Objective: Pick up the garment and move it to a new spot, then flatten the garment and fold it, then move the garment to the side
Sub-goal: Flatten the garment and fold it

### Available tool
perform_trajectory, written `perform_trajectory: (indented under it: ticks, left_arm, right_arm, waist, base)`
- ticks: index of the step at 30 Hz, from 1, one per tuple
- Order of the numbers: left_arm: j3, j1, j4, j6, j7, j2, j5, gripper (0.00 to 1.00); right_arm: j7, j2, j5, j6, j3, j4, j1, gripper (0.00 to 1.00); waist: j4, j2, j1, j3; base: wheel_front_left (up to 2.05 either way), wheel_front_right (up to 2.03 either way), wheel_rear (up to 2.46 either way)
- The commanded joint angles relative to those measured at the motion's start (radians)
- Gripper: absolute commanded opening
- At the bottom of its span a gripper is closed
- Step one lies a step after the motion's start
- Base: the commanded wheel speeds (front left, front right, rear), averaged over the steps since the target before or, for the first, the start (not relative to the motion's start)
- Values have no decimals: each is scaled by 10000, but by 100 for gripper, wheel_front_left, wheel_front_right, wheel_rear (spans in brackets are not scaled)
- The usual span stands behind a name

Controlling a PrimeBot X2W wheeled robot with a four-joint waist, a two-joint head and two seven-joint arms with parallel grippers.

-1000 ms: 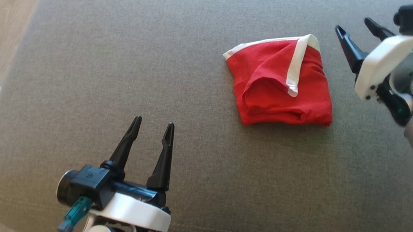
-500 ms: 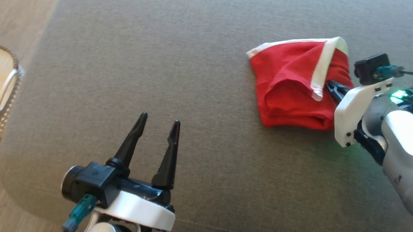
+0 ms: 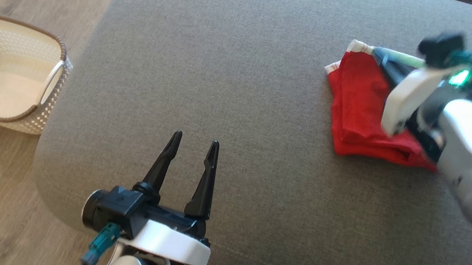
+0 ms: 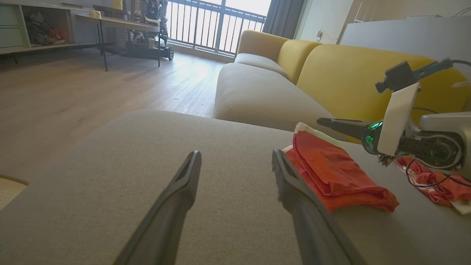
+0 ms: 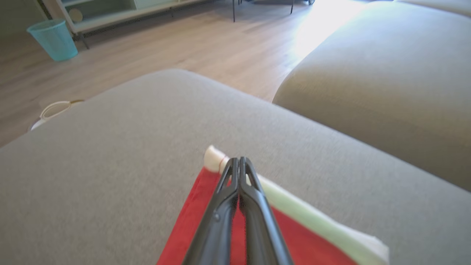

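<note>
A red garment [image 3: 358, 107] with white trim lies folded on the grey sofa cushion [image 3: 227, 59], at the right of the head view. My right gripper [image 3: 375, 53] is shut, its fingers lying low over the garment's top with the tips at the white trim's far corner. The right wrist view shows the shut gripper [image 5: 239, 160] over the red cloth [image 5: 191, 228], with no cloth visible between the tips. From the left wrist view, the right gripper [image 4: 320, 120] sits just over the garment [image 4: 331, 173]. My left gripper [image 3: 196, 139] is open near the cushion's front, well left of the garment.
A white perforated basket [image 3: 15, 24] stands on the wooden floor left of the cushion. Another red and white cloth [image 4: 434, 184] lies under my right wrist. A yellow sofa back [image 4: 349, 70] rises behind, and a teal bin [image 5: 55, 38] stands far off.
The head camera has shifted, so the whole scene slid right. My right gripper went from open beside the garment to shut over its top. The garment's white-edged flap now lies differently.
</note>
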Motion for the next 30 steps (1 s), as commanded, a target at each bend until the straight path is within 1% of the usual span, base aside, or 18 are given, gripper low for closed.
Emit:
perform_trajectory:
  ticks: [1,3,6,12,13,15,18,22,26,28,30]
  left_arm:
    - [226,-371,-353,110,-59,24,-49,100]
    - [214,-384,-359,162,-59,24,-54,100]
    - [262,-380,-377,228,-59,24,-25,100]
    - [391,-224,-327,204,-59,24,84,100]
    - [431,-170,-303,173,-59,24,130,100]
    - [497,-123,-291,159,-59,24,182,100]
    - [573,-58,-315,142,-59,24,217,100]
    - [457,-85,-317,51,-59,24,244,100]
    - [388,-161,-298,33,-59,24,173,100]
    - [385,-145,-305,78,-59,24,132,100]
    - [424,-98,-318,122,-59,24,91,100]
  right_arm:
    - [-287,-8,-129,-4,-208,-49,-449,0]
    - [-479,-3,-322,-4,-560,88,-682,0]
    - [-509,-173,-864,-4,-1257,-155,-745,0]
    - [-514,-591,-1626,-4,-2635,-184,222,0]
    - [-515,-713,-1845,-4,-3158,-130,550,0]
    - [-515,-774,-2091,-4,-3644,-210,894,0]
    - [-516,-697,-2444,-4,-4130,-367,1441,0]
    - [-516,-638,-3049,-4,-4524,-361,1682,0]
    - [-516,-556,-3657,-4,-4713,-22,1831,0]
    - [-516,-398,-3754,-4,-4927,-17,2120,0]
    - [-516,-174,-3916,-4,-5039,-276,2501,0]
  waist:
    - [39,-1,0,16]
    - [21,-1,0,-1]
    - [-131,-1,0,-65]
    - [-620,-1,0,-364]
    - [-762,-1,0,-463]
    - [-910,-1,0,-544]
    - [-1097,-1,0,-599]
    - [-1061,-1,0,-553]
    - [-727,-1,0,-430]
    - [-571,-1,0,-404]
    - [-514,-1,0,-373]
  base:
    - [0,0,0]
    - [0,0,0]
    - [0,0,0]
    - [0,0,0]
    - [0,0,0]
    - [0,0,0]
    - [0,0,0]
    - [0,0,0]
    - [0,0,0]
    - [0,0,0]
    - [0,0,0]
